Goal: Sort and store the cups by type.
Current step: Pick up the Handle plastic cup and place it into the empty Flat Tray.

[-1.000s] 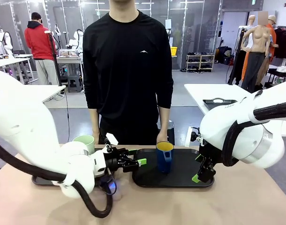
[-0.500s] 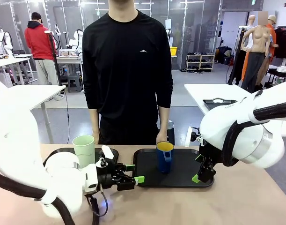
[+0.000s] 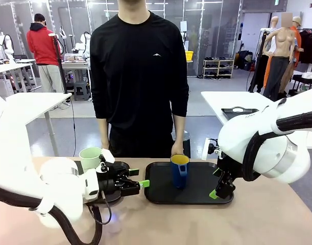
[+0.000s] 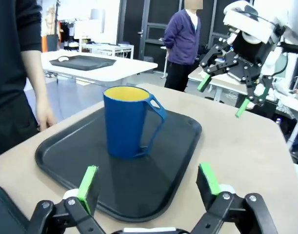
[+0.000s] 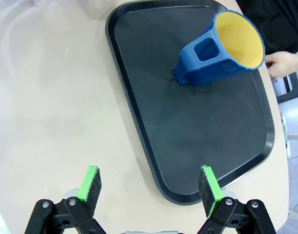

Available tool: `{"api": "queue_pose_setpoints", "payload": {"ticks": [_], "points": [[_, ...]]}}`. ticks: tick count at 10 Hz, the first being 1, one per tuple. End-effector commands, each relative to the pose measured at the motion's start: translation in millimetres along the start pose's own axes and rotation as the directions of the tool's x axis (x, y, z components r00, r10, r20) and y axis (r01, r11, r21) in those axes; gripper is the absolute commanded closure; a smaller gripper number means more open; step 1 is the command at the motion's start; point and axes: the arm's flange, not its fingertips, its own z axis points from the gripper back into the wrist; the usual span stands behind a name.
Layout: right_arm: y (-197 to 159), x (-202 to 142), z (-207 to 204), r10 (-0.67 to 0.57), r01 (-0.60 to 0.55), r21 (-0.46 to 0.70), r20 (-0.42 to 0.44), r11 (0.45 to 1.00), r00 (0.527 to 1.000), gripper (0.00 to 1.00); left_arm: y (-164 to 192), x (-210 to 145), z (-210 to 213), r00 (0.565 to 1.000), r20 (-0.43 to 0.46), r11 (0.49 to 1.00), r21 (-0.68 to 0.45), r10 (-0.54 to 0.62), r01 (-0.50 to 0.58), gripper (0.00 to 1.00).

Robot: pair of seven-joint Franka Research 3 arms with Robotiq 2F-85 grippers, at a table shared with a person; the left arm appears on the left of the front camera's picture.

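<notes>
Since the earlier frames the left arm has pulled back toward the robot's left and risen slightly; the left gripper (image 3: 136, 179) now sits just left of the right tray's edge, fingers spread wide and empty, green pads (image 4: 88, 181) apart with nothing between them. The mint-green tumbler (image 3: 91, 157), uncovered half a second ago, is now partly hidden behind the left wrist, upright on the left black tray (image 3: 120, 167); it stands behind and to the left of those fingertips, not touching them. The right gripper (image 3: 217, 185), the blue mug and the person's hands look unchanged. Containers: the right black tray (image 3: 199, 196) holds one thing, the dark blue mug (image 3: 179, 170) with yellow inside, upright, handle toward the robot in the front view, nothing visible inside it. In the left wrist view the mug (image 4: 127, 121) stands ahead of the open fingers, on the tray (image 4: 66, 151), roughly in line with the gap and well apart from the pads. In the right wrist view the mug (image 5: 221, 48) is far ahead and toward the right finger; the right gripper (image 5: 150, 189) is open, empty, hovering over the tray's near edge (image 5: 139, 141) and the table (image 5: 51, 87). A person's hand (image 3: 176, 149) hangs just behind the mug rim. Writing: small white logo on the person's black shirt (image 3: 156, 56), not readable; no labels seen on the cups or trays.
</notes>
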Motion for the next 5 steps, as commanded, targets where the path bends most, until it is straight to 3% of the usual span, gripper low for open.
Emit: {"api": "queue_pose_setpoints", "payload": {"ticks": [1,5], "points": [[-0.3,-1.3,-3.2,0.006,-0.006,-0.01,0.021,1.0,1.0,0.0,-3.5,-4.9,-2.0,1.0,-0.012,1.0,-0.009,-0.008,0.008,0.0],[-0.3,-1.3,-3.2,0.006,-0.006,-0.01,0.021,1.0,1.0,0.0,-3.5,-4.9,-2.0,1.0,-0.012,1.0,-0.009,-0.008,0.008,0.0]]}}
